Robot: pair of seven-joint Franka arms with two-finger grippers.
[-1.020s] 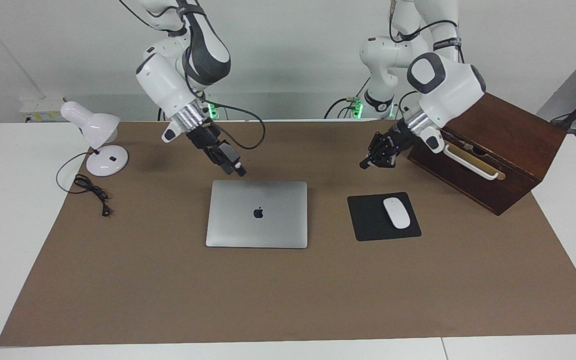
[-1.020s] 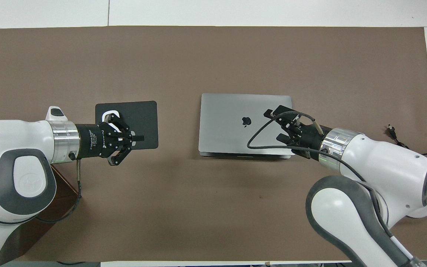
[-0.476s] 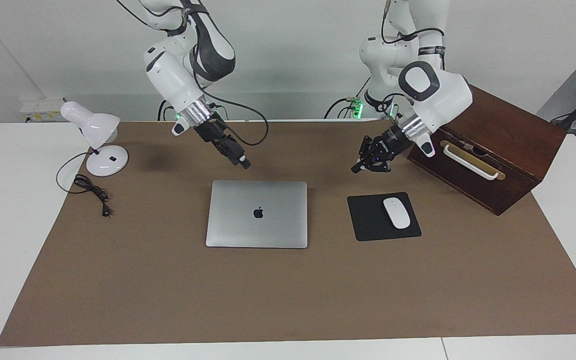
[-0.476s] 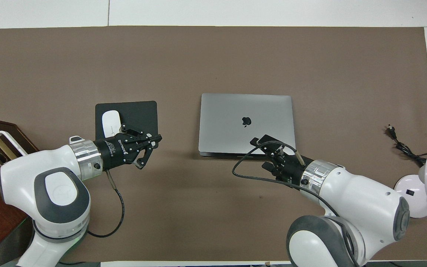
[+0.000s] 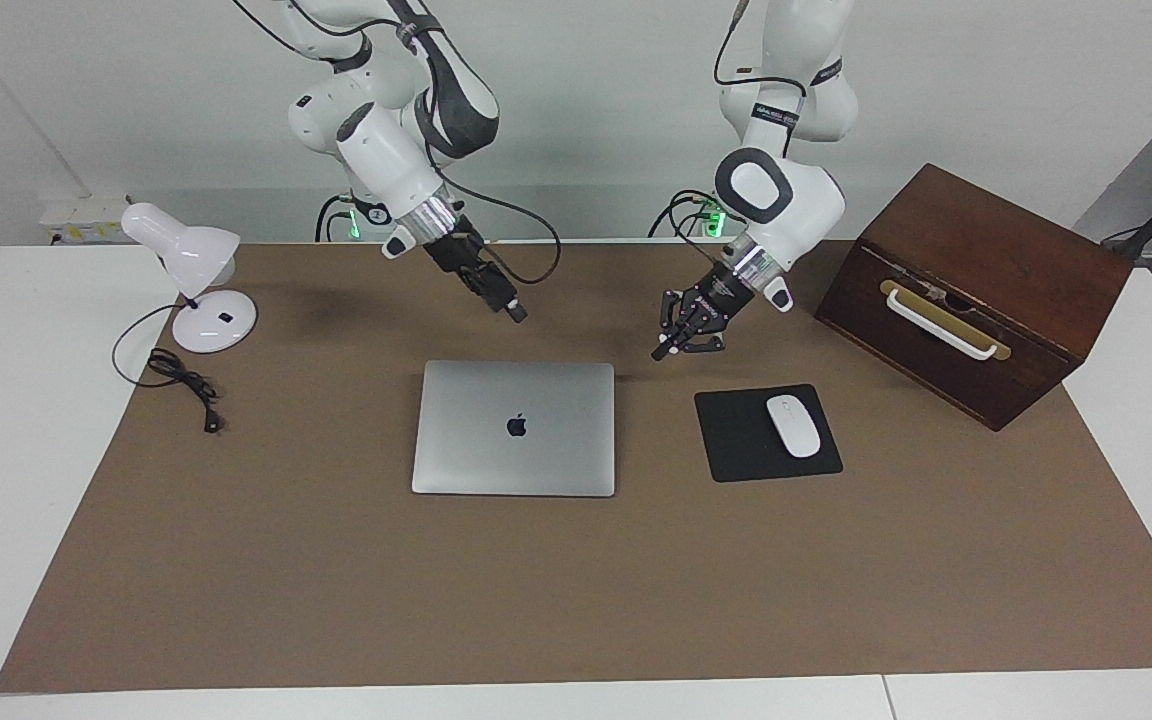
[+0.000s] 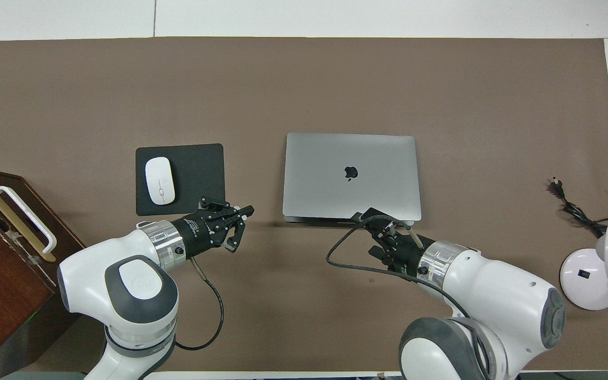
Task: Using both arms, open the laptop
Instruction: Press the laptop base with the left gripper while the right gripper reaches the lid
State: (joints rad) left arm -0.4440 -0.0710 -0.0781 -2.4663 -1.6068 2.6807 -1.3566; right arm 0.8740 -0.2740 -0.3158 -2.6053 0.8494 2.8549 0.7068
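Observation:
The silver-grey laptop (image 5: 514,428) lies closed on the brown mat (image 5: 576,590), apple logo up; it also shows in the overhead view (image 6: 351,177). My right gripper (image 5: 514,312) hangs in the air well above the mat, over the laptop's edge nearer to the robots (image 6: 362,216). My left gripper (image 5: 664,350) is shut and empty. It hangs over bare mat beside the laptop's corner nearer to the robots, between laptop and mouse pad (image 6: 246,211). Neither gripper touches the laptop.
A black mouse pad (image 5: 741,435) with a white mouse (image 5: 793,426) lies beside the laptop toward the left arm's end. A tilted brown wooden box (image 5: 976,290) stands at that end. A white desk lamp (image 5: 198,290) and its cord (image 5: 181,385) sit at the right arm's end.
Both arms swung in toward the middle. The left gripper moved from over the mouse pad to beside the laptop's corner. The right gripper drew back from over the lid to the near edge.

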